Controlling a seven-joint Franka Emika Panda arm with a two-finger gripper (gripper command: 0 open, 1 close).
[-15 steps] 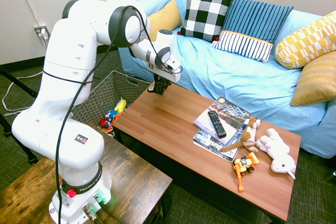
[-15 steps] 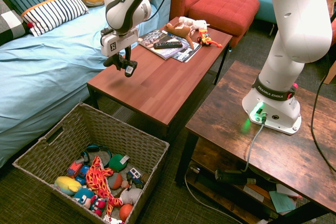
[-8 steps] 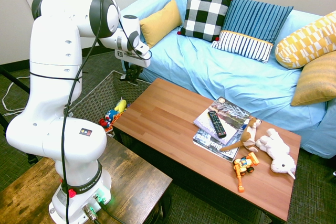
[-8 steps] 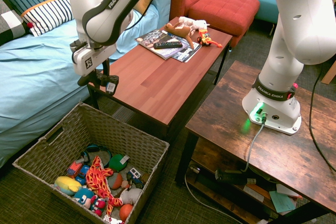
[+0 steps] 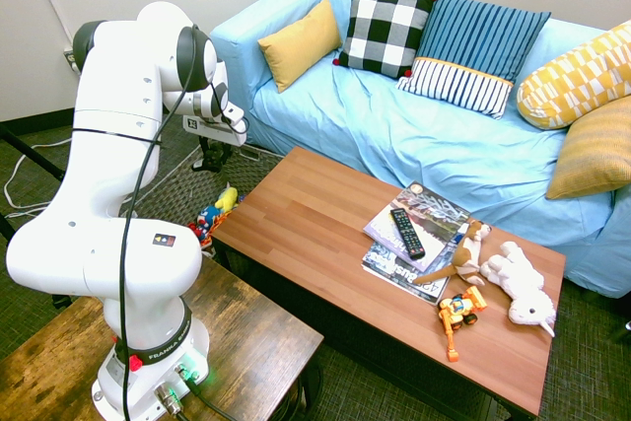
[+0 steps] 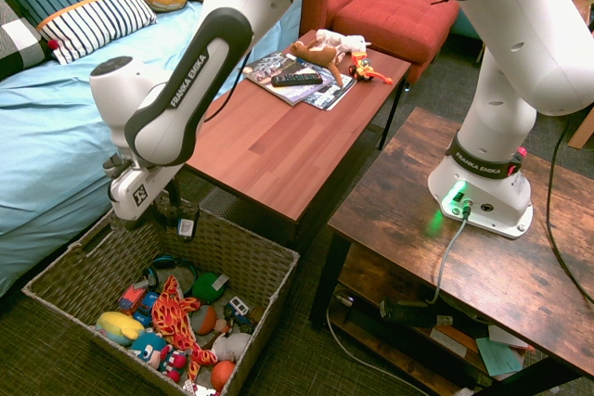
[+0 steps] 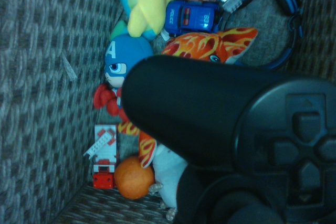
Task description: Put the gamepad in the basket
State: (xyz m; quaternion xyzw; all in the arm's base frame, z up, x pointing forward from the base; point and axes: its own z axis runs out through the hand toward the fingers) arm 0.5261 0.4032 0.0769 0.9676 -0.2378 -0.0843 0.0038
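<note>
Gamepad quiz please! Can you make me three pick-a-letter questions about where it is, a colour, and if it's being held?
1. Where is the gamepad?
A) on the sofa
B) over the basket
C) under the cushions

2. What colour is the ball in the basket's corner, in the wrist view?
A) green
B) purple
C) orange

3. The gamepad is:
A) held by the gripper
B) lying on the magazines
C) lying among the toys

1 B: basket walls and toys show below it.
2 C: its skin looks orange.
3 A: it hangs from the gripper.
</note>
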